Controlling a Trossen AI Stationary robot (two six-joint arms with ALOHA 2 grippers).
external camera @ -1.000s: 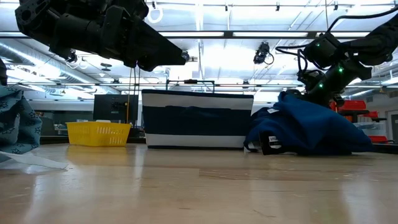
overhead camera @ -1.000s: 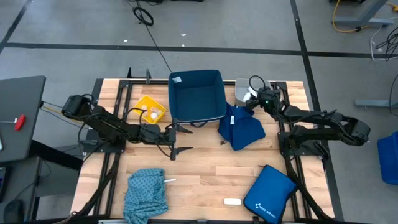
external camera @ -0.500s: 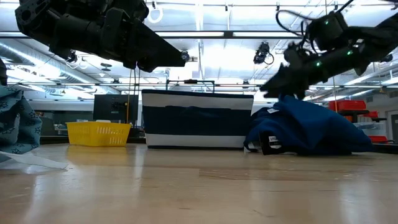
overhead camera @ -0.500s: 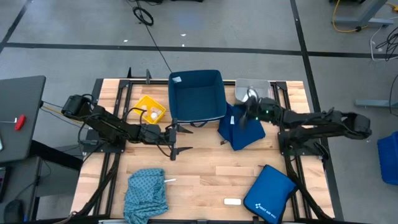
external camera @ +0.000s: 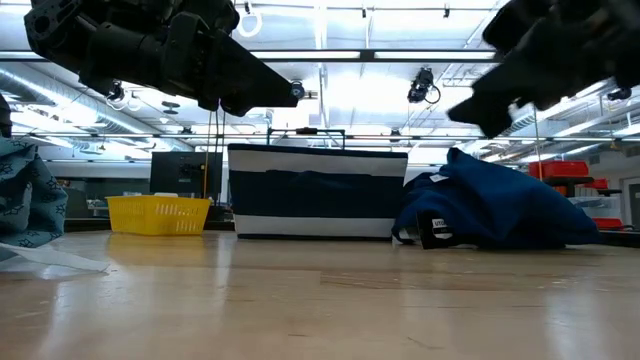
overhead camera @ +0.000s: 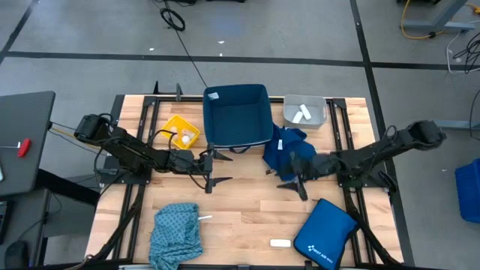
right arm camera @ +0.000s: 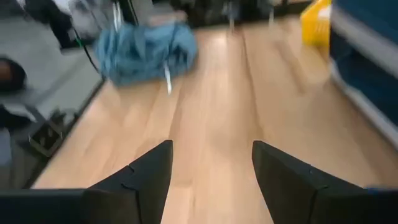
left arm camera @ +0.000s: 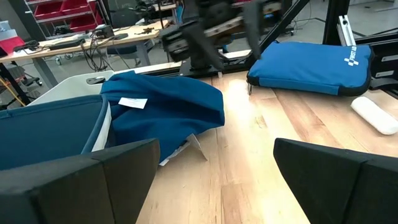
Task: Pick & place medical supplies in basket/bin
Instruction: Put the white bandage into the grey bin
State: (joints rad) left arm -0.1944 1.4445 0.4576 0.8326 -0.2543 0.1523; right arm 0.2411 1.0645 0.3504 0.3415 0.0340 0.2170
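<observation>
The dark blue cloth [overhead camera: 289, 155] lies crumpled against the navy tub [overhead camera: 238, 114], beside the pale grey tub [overhead camera: 304, 112], which holds white packets. My right gripper [overhead camera: 292, 187] hovers open at the cloth's near edge, facing the table's left; its wrist view shows the teal cloth [right arm camera: 146, 50] far ahead. My left gripper [overhead camera: 216, 167] waits open, raised near the navy tub's near-left corner, facing the dark blue cloth [left arm camera: 165, 106]. The teal cloth [overhead camera: 176, 229] lies at the near left with its white strap sticking out to the right. One white packet [overhead camera: 280, 243] rests near the near edge.
The yellow tub [overhead camera: 181, 131] stands left of the navy tub. A flat royal-blue zip pouch [overhead camera: 324, 232] lies at the near right. Bare wood [overhead camera: 247, 199] stretches between the two grippers and the teal cloth. In the low view both arms hang above the table.
My right gripper has swung from above the pale grey tub at the far right toward the near edge and the left, passing over the dark blue cloth and turning to face the table's left. The grey tub is now uncovered.
</observation>
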